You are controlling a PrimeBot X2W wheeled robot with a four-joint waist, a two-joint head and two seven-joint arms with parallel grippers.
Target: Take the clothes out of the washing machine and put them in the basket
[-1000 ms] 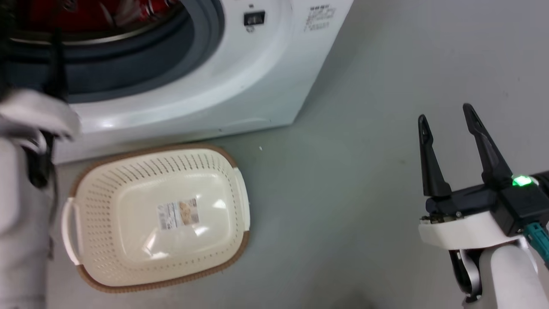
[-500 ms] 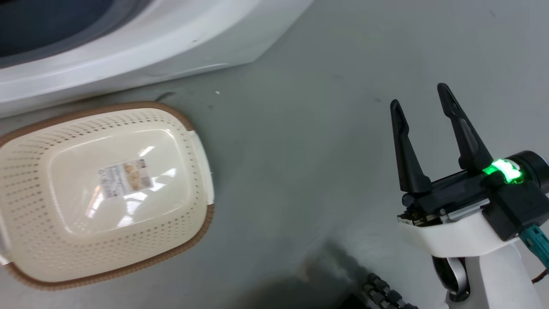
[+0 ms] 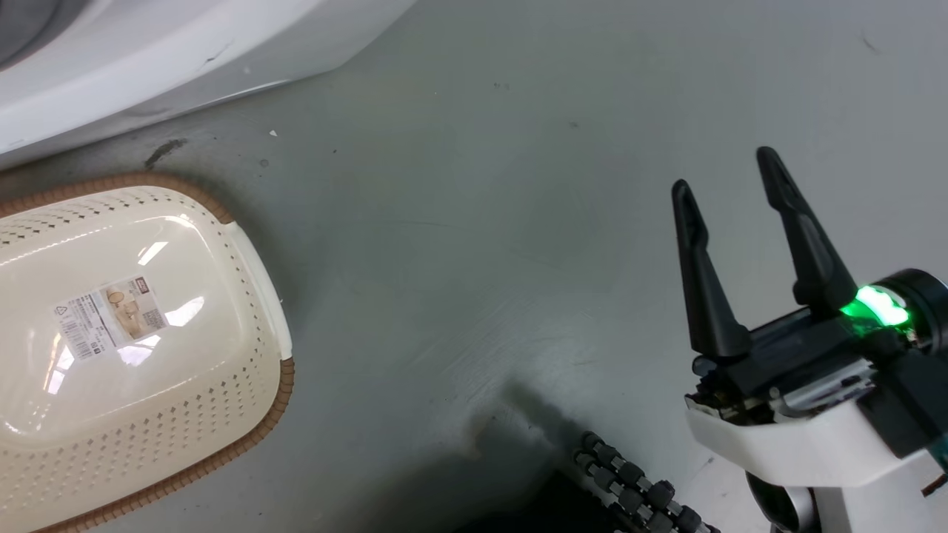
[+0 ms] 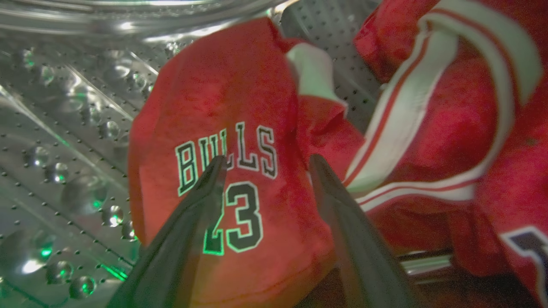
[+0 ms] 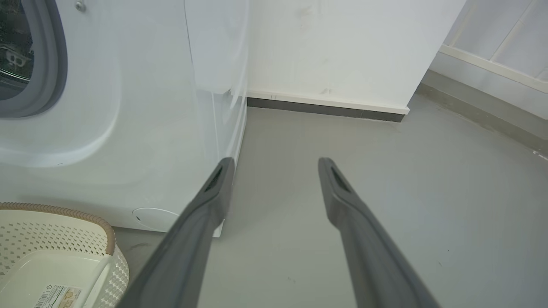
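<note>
**Left gripper (image 4: pixel 267 159) inside the drum (image 4: pixel 64 128), right gripper (image 3: pixel 724 172) over the floor (image 3: pixel 444 259)**

From the left wrist camera, the left gripper's two dark fingers stand spread apart. Their tips are set against a crumpled red jersey (image 4: pixel 222 98) lettered "BULLS" over the number 23. Whether they touch the cloth cannot be told. Just to the right in that view a second red jersey (image 4: pixel 449 128) with broad white trim lies against the first. Behind both curves the perforated steel drum, flecked with green glints.

The head camera looks down outside the machine. Nearest, at lower right, the right gripper hangs above the grey floor, fingers parted with nothing between them. A green light (image 3: pixel 874 305) glows on its body, and a black beaded cable (image 3: pixel 629 481) lies at the bottom edge beside it. Well apart to the left stands the cream basket (image 3: pixel 244 392), brown rim up, with a paper label (image 3: pixel 111 318) on its glossy bottom. Beyond the basket, close to its far rim, runs the white front of the washing machine (image 3: pixel 148 59).

The right wrist camera gives the room behind. Past the same parted fingers and a corner of the basket, the washer's front rises with its grey door ring (image 5: pixel 58 64). Farther back a dark skirting board (image 5: pixel 325 109) runs along a white wall (image 5: pixel 334 42).
</note>
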